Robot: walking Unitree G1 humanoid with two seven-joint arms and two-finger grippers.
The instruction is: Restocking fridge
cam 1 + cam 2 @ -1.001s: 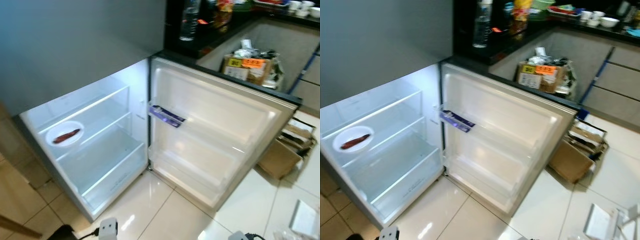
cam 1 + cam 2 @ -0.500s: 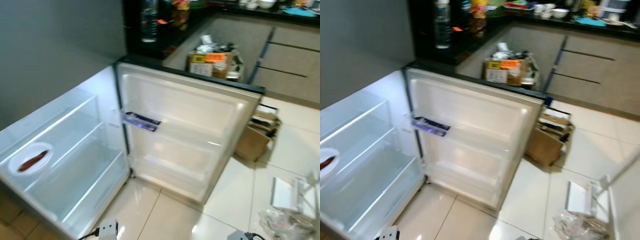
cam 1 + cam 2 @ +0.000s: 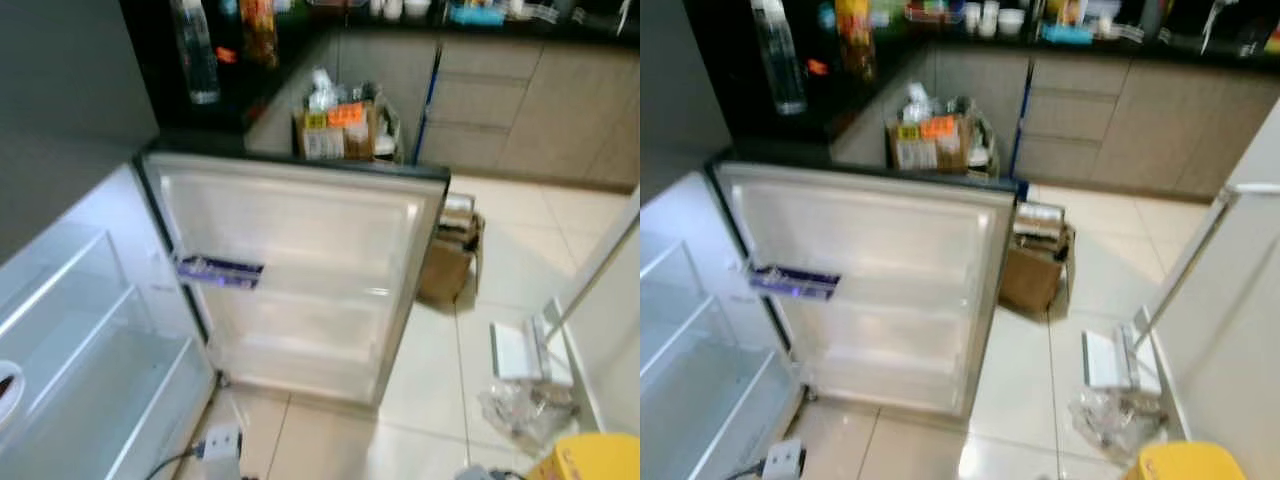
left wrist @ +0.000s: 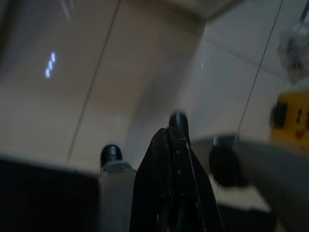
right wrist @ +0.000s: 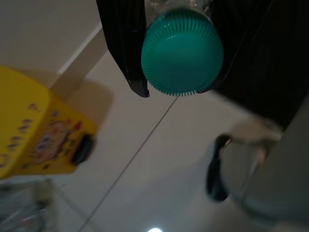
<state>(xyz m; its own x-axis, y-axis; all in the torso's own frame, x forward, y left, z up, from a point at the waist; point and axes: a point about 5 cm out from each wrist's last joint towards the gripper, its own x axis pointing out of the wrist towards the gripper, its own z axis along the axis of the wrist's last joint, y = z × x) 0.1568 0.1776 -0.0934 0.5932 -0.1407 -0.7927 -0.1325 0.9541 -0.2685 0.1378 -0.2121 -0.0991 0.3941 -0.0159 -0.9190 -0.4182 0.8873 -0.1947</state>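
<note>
A: Fridge (image 3: 60, 330) standing open at the far left, its lit glass shelves glowing, with the edge of a white plate (image 3: 8, 392) showing on one shelf.

B: And its door?

A: The door (image 3: 290, 270) is standing wide open toward the kitchen, a purple packet (image 3: 218, 270) sitting in its upper rack. A water bottle (image 3: 195, 55) is standing on the dark counter above. Behind the door, a stuffed cardboard box (image 3: 335, 125); beside it on the tiles, a brown carton (image 3: 447, 262).

B: Further right?

A: A clear plastic bag (image 3: 525, 410) is lying on the floor, and a yellow box (image 3: 590, 460) is showing at the bottom corner.

B: The grippers?

A: The left gripper (image 4: 171, 140) is hanging over the tiles, fingers pressed together. The right gripper (image 5: 179, 89) is clamping a bottle with a green ribbed cap (image 5: 182, 50) between its fingers.
</note>
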